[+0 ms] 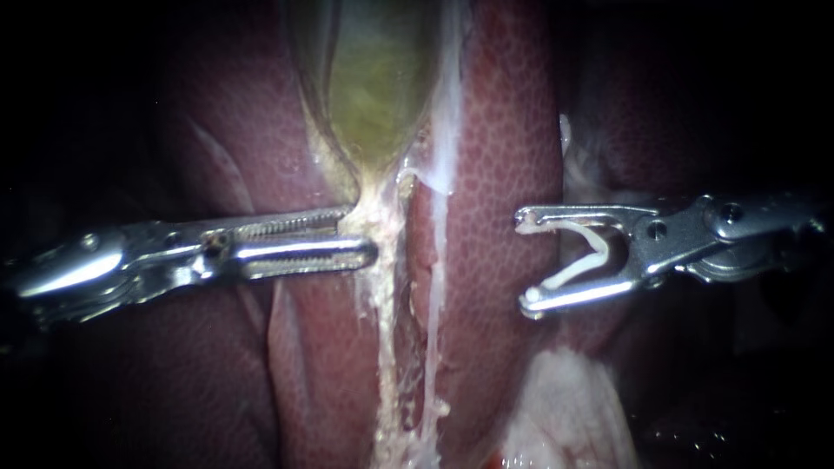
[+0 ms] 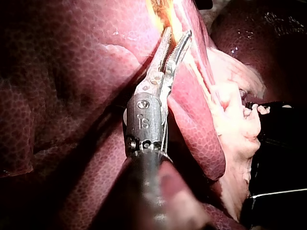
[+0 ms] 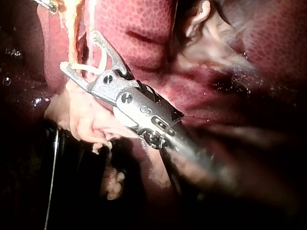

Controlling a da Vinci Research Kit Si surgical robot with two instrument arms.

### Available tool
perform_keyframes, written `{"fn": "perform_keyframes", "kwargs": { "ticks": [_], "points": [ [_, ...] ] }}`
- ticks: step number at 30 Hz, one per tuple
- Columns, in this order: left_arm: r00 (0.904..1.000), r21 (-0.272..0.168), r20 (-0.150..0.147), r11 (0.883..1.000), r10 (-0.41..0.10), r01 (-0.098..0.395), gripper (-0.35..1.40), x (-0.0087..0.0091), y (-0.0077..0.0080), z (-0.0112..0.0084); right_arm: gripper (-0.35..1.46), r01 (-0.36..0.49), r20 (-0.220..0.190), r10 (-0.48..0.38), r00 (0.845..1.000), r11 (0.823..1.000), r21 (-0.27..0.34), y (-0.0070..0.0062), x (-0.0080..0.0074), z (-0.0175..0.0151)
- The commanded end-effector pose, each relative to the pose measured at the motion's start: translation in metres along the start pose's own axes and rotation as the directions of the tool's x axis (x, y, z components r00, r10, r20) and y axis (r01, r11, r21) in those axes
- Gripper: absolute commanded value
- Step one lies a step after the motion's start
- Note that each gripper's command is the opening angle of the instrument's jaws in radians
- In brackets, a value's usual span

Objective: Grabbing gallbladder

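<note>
The greenish gallbladder (image 1: 378,95) lies between lobes of dark red liver (image 1: 504,156) and narrows to a pale neck. My left instrument (image 1: 365,233) comes in level from the left. Its toothed jaws lie nearly together on that neck, one jaw behind the pale tissue and one in front. In the left wrist view the left instrument (image 2: 178,34) has its jaw tips in the yellow tissue. My right instrument (image 1: 524,260) stands apart over the liver at the right, its jaws spread wide around a white V-shaped clip (image 1: 591,256). The right wrist view shows the right instrument (image 3: 78,50) holding the clip (image 3: 96,67).
Pale stringy tissue (image 1: 387,347) runs down from the neck between the liver lobes. A lump of whitish fatty tissue (image 1: 565,408) lies below my right instrument, and the same fatty tissue (image 2: 235,110) shows beside the liver's edge in the left wrist view. Darkness surrounds the field.
</note>
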Motion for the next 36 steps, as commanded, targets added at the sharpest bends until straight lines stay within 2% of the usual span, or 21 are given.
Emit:
{"fn": "perform_keyframes", "kwargs": {
  "ticks": [1, 3, 5, 19, 23, 27, 36],
  "points": [
    [0.9999, -0.002, -0.012, 1.0, 0.001, -0.001, -0.35, -0.0001, 0.0, -0.0002, 0.59, 0.0, 0.0, 0.0, 1.0, 1.0, 0.0, 0.0, 0.0, 0.0],
    [0.9993, -0.005, -0.038, 1.0, 0.003, -0.003, -0.35, -0.0001, 0.0, -0.0003, 0.59, 0.0, 0.0, 0.0, 1.0, 1.0, 0.0, 0.0, 0.0, 0.0],
    [0.9987, -0.007, -0.05, 1.0, 0.004, -0.004, -0.35, -0.0001, 0.0, -0.0004, 0.59, 0.0, 0.0, 0.0, 1.0, 1.0, 0.0, 0.0, 0.0, 0.0],
    [0.9987, -0.005, -0.051, 1.0, -0.001, 0.001, -0.35, -0.0011, -0.0004, -0.0011, 0.59, 0.0, 0.0, 0.0, 1.0, 1.0, 0.0, 0.0, 0.0, 0.0],
    [0.9984, 0.002, -0.054, 1.0, -0.016, 0.016, -0.35, -0.0026, 0.0, -0.0025, 0.59, 0.0, 0.0, 0.0, 1.0, 1.0, 0.0, 0.0, 0.0, 0.0],
    [0.9981, 0.001, -0.06, 1.0, -0.009, 0.009, -0.35, -0.0045, 0.0007, -0.0043, 0.59, 0.0, 0.0, 0.0, 1.0, 1.0, 0.0, 0.0, 0.0, 0.0],
    [0.9998, -0.018, -0.021, 1.0, -0.002, 0.001, -0.35, -0.0081, 0.0016, -0.0079, 0.59, 0.0, 0.0, 0.0, 1.0, 1.0, 0.0, 0.0, 0.0, 0.0]
  ]
}}
